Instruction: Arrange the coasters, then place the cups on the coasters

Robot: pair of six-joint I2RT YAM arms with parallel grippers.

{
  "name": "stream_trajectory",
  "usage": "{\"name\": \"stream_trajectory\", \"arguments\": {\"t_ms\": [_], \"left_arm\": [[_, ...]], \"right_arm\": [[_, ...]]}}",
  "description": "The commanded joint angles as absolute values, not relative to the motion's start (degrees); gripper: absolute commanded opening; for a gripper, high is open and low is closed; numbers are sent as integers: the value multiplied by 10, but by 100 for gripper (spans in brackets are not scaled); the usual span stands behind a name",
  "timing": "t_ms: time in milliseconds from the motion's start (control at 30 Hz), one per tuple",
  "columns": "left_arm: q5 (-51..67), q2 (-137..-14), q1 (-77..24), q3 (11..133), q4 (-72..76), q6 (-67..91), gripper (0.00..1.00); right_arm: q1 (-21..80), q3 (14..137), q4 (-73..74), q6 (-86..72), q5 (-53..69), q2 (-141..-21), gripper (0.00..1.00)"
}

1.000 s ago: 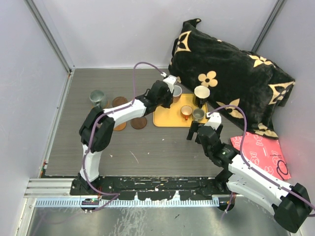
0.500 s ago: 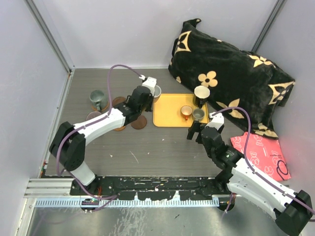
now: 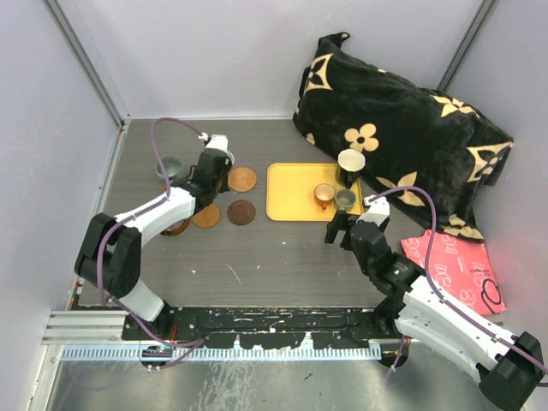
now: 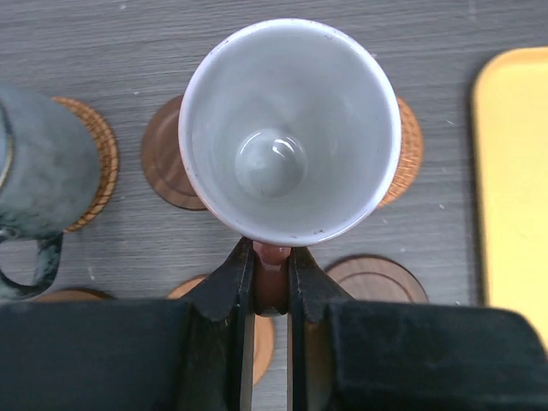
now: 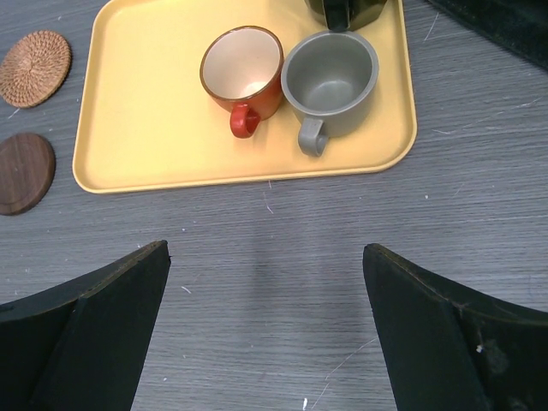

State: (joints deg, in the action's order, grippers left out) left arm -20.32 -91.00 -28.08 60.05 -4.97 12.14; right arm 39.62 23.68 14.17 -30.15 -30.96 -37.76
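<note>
My left gripper [image 4: 271,257] is shut on the handle of the copper-pink cup [image 4: 287,128], which hangs upright above the coasters. Under it lie a dark brown coaster [image 4: 167,154] and a woven orange coaster [image 4: 407,154]. The grey-green mug [image 4: 38,171] stands on a woven coaster [image 4: 96,154] to the left. More coasters [image 3: 241,212] [image 3: 206,216] lie nearer me. The tiny orange cup [image 5: 242,68], tiny grey cup [image 5: 330,75] and black cup [image 3: 350,163] stand on the yellow tray [image 5: 128,154]. My right gripper [image 5: 265,257] is open and empty, over bare table near the tray's front edge.
A black cushion with gold flowers [image 3: 402,137] fills the back right. A red patterned pouch [image 3: 454,265] lies at the right. Grey walls close in the table on the left and at the back.
My left arm has swung left from the tray, carrying the copper-pink cup over to the coasters. The right gripper has shifted only slightly and stays open.
</note>
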Motion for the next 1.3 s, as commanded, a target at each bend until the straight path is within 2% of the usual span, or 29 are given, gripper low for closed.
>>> {"name": "stream_trajectory", "arguments": {"t_ms": [0,633,1267], "left_arm": [[-235,-914,-259,606,5,147,0],[-227,-951,-193,595,36,190,0],[-202,-990,-183,616,51,187,0]], "right_arm": [[394,240,113,-306,-312,-377,100],[393,240,108,-304,-312,-388,100],[393,242,107,-304,-313,-402,100]]}}
